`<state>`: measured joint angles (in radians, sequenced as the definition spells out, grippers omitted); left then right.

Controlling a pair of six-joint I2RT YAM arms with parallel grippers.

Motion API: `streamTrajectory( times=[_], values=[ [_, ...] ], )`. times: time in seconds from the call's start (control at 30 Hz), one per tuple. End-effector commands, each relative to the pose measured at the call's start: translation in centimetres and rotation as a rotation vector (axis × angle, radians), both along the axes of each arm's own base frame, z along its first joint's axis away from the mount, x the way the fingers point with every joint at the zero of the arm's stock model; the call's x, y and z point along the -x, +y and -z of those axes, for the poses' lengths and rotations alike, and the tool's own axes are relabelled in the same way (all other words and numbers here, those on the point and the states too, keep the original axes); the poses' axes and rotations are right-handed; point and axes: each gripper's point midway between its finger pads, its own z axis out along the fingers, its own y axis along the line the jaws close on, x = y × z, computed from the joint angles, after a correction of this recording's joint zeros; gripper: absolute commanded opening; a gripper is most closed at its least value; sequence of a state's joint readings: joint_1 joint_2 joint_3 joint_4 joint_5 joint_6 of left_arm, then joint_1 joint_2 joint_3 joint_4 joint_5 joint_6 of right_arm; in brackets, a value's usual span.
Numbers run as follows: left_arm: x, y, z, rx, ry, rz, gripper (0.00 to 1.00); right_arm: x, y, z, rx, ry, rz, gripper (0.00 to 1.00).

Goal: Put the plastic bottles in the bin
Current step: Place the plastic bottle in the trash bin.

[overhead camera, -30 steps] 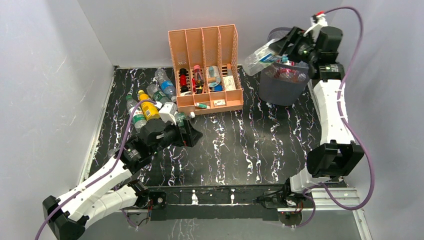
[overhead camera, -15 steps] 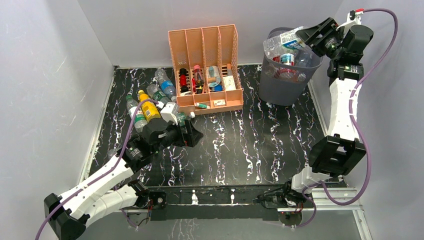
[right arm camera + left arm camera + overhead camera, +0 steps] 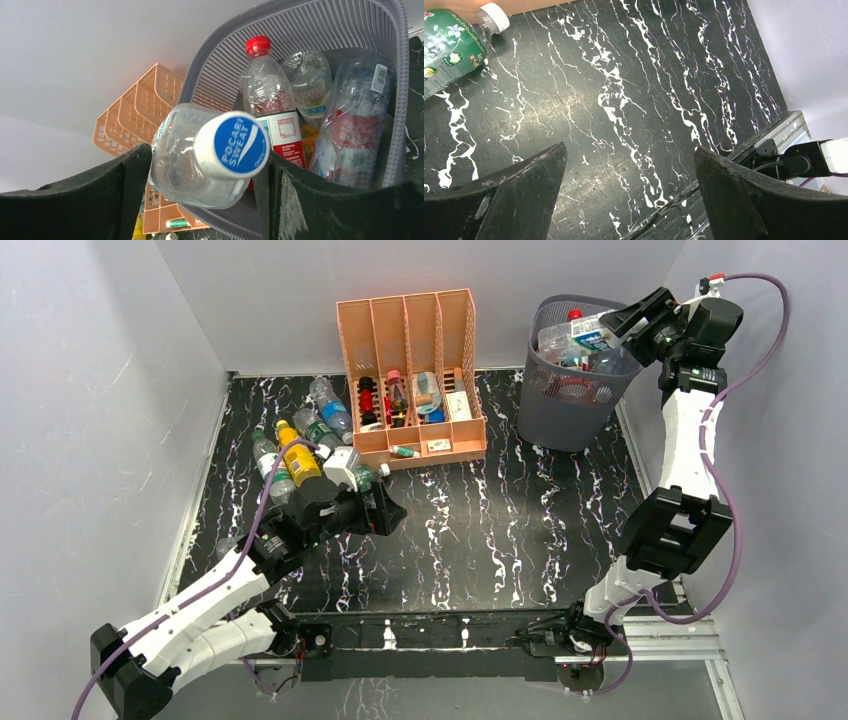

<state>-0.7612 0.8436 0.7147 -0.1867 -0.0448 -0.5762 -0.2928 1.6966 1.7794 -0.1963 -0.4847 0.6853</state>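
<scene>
Fingers (image 3: 90, 200) of my right gripper (image 3: 209, 162) stand either side of a clear bottle (image 3: 180, 170), its blue-and-white cap turned toward my wrist camera. One finger meets its flank and the other sits right at the cap's edge, but whether I am clamping it or it lies loose between them I cannot tell. That bottle hangs over the mouth of the bin (image 3: 300, 25), which stands at the far right corner of the table. Down inside the bin lie a red-capped bottle (image 3: 265, 85), a small clear bottle (image 3: 307, 80) beside it and a bigger bottle with a red label (image 3: 350, 130) against the wall. Left of the bin, at the far edge, stands the peach organizer (image 3: 410, 370), small items in its slots. My left gripper (image 3: 629, 165) is spread wide with nothing between its fingers, hovering low over the black marbled table (image 3: 624, 75) on the left side, nearer than the organizer. A green-labelled bottle (image 3: 449, 55) with a white cap lies on the table just past my left fingers, close by the organizer's front. Farther left, more bottles lie in a cluster on the table: an orange bottle (image 3: 298, 460), a blue-labelled bottle (image 3: 330, 410) at the far end, and others with green labels among them, all well apart from the bin.
</scene>
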Motion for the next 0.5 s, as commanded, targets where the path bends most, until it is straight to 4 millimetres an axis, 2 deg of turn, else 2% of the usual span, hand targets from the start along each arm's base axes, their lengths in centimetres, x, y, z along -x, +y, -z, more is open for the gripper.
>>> streamTrajectory(
  times=[0.0,0.03,0.13,0.3,0.47],
  values=[
    [-0.1,0.2,-0.5,0.009,-0.021,-0.004,0.98,-0.2,-0.5,-2.7,0.036,-0.063,0.007,0.83],
    [0.0,0.2,-0.6,0.010,-0.021,-0.004,0.98,-0.3,-0.5,-2.5,0.034,-0.059,0.007,0.85],
    [0.0,0.2,-0.6,0.012,-0.019,-0.004,0.98,-0.2,-0.4,-2.3,0.035,-0.044,-0.001,0.98],
    [-0.1,0.1,-0.5,0.012,-0.018,-0.004,0.98,0.5,-0.3,-2.6,0.050,-0.042,-0.003,0.98],
    [-0.2,-0.1,-0.4,0.012,-0.013,-0.002,0.98,1.6,-0.3,-4.1,0.077,-0.072,0.020,0.98]
  ],
)
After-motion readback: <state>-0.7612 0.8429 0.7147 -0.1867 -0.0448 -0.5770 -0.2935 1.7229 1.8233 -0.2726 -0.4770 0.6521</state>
